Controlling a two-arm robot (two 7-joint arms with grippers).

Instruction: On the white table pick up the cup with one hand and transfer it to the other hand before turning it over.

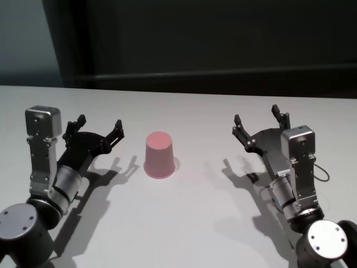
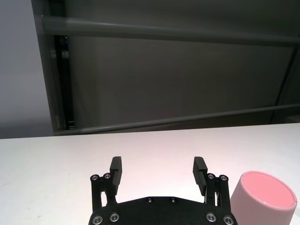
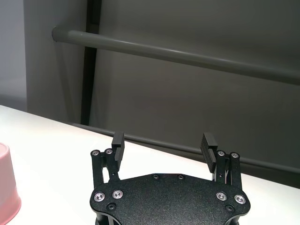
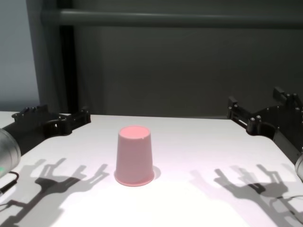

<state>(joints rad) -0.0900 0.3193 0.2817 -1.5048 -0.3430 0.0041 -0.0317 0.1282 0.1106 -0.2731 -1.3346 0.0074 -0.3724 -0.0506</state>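
Observation:
The pink cup (image 1: 159, 155) stands upside down, flat base up, in the middle of the white table (image 1: 195, 223). It also shows in the chest view (image 4: 134, 155), at the edge of the left wrist view (image 2: 263, 198) and at the edge of the right wrist view (image 3: 6, 183). My left gripper (image 1: 98, 130) is open and empty, just left of the cup and apart from it. It shows in the left wrist view (image 2: 158, 172) too. My right gripper (image 1: 259, 123) is open and empty, farther off to the cup's right; it shows in the right wrist view (image 3: 163, 147).
A dark wall with horizontal rails (image 4: 170, 19) runs behind the table's far edge (image 1: 178, 92). Both forearms (image 1: 64, 184) rest low over the near corners of the table.

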